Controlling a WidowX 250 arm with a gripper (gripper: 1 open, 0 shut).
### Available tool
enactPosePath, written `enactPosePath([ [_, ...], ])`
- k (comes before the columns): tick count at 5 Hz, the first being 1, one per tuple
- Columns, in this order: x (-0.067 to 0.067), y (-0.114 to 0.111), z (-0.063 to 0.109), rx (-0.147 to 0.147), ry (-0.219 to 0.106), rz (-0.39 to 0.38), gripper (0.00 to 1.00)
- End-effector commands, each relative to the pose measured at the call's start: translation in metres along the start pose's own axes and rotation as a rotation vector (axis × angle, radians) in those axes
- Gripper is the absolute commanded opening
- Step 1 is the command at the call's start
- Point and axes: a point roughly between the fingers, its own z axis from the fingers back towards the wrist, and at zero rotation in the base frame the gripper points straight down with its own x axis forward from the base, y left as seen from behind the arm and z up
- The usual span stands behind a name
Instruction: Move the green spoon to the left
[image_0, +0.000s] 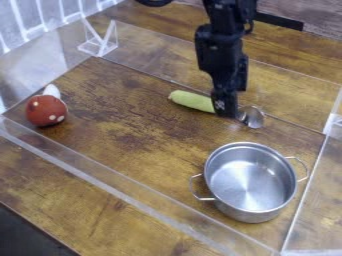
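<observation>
A brown wooden tabletop with dark, worn grain (140, 140) fills most of the view, softly lit. White vertical slats (51, 14) stand at eleven o'clock, and a black, shadowed area (24, 238) lies at seven o'clock.

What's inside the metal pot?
Nothing shows in the pot; its bottom looks bare and shiny. What lies under the pot is covered, so I can't tell.

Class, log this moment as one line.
gripper: over green spoon | pot: on table | mushroom toy: at far side from pot

pot (250, 182) R-front | mushroom toy (47, 107) far L | spoon (195, 101) btwn, prob. behind
</observation>
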Motion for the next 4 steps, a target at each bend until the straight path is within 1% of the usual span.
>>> enactPosePath([
  [1,-0.016,0.012,0.017,-0.106,0.027,-0.040,1.00],
  [3,-0.009,0.014,-0.016,-0.122,0.004,-0.052,1.00],
  [4,0.002,0.018,-0.023,-0.133,-0.018,-0.026,1.00],
])
